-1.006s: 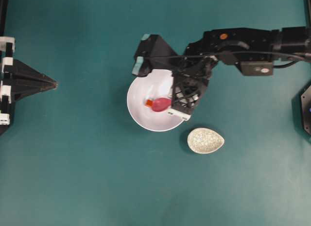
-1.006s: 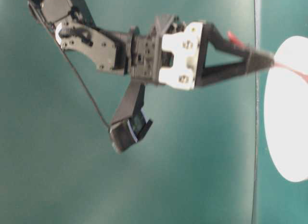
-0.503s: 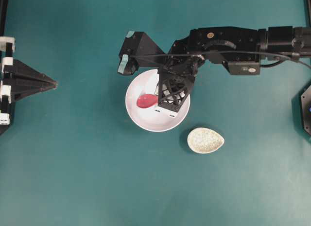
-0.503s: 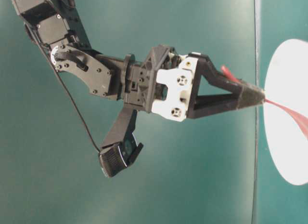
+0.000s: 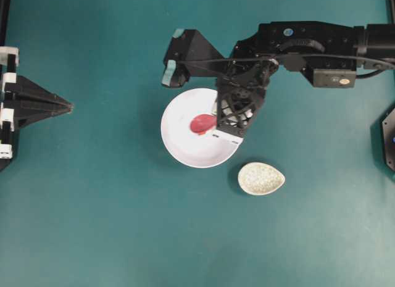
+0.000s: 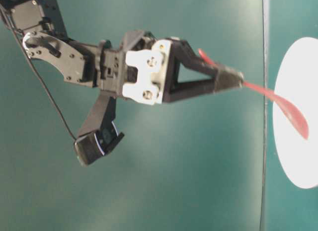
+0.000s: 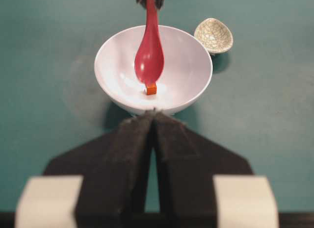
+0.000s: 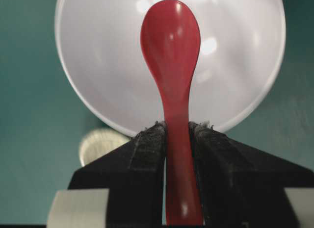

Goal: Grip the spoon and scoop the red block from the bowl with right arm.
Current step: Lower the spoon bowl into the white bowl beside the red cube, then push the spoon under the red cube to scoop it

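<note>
Spoon [image 8: 171, 51] pinched by its handle in the right gripper [image 8: 177, 132] hangs over the bowl [image 7: 186, 86], red block [image 7: 151, 88] beneath its scoop; left gripper [image 7: 153, 121] fingers pressed together.

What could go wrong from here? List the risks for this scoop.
1. The red block sits on the bowl floor at the tip of the spoon, not in it; a push may slide it away rather than load it.
2. The right hand pinches only the thin handle, so the spoon may twist under load.
3. The light bowl could shift toward the spoon rest.
</note>
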